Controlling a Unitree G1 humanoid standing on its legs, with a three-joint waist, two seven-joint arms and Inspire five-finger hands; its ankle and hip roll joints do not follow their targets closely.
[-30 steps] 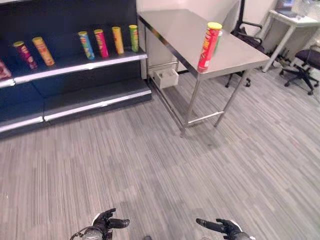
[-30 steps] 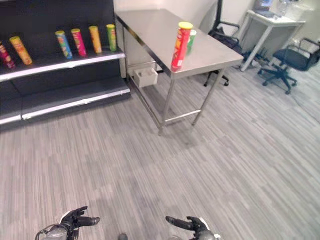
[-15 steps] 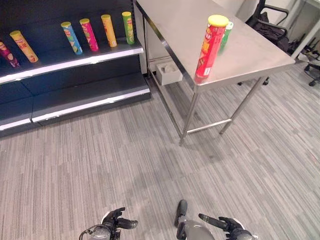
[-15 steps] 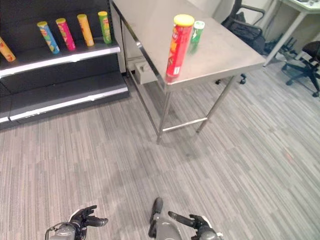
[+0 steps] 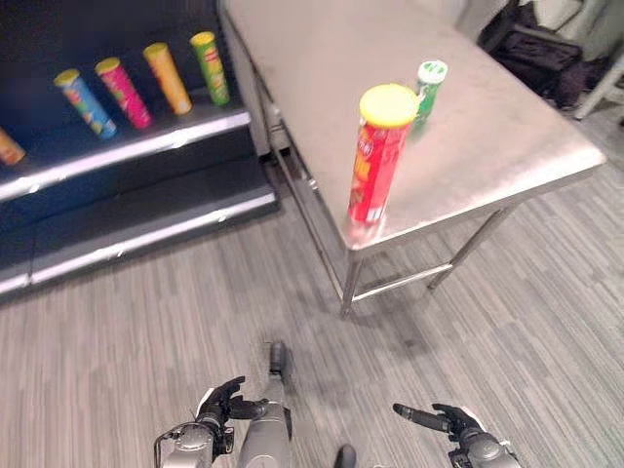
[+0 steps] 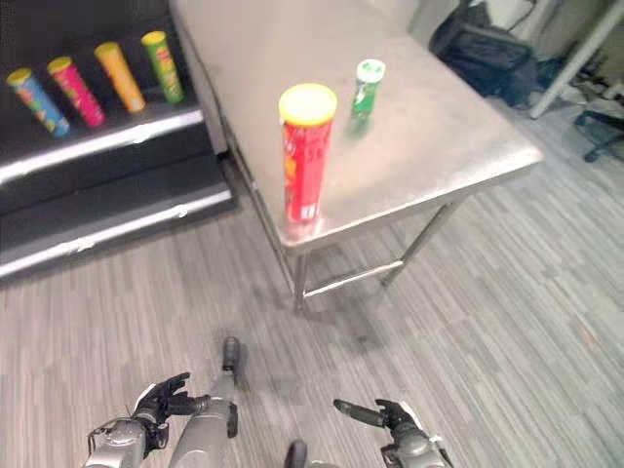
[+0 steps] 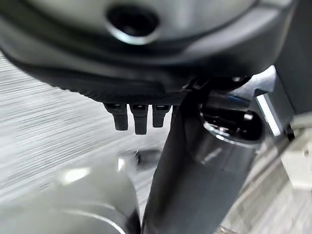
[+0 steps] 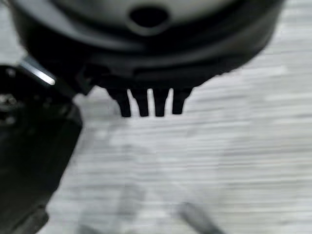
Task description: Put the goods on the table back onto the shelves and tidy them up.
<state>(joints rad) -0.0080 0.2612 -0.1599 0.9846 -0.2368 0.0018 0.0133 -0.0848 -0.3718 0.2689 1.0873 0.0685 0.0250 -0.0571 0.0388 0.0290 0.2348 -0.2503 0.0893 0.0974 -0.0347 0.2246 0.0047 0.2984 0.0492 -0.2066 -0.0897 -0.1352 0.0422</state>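
Goods remain unshelved: both hands, left (image 5: 216,405) and right (image 5: 450,421), hang low with relaxed fingers, holding nothing. Well ahead, the red can (image 5: 377,161) and green can (image 5: 427,88) stand on the surface (image 5: 507,146). Several cans (image 5: 136,83) already line the shelf (image 5: 127,151) beyond the left hand.

No print can be read: the label on the tall red can (image 5: 375,156) at the steel table's (image 5: 507,166) front edge and those on the shelf's cans (image 5: 168,77) are too blurred.
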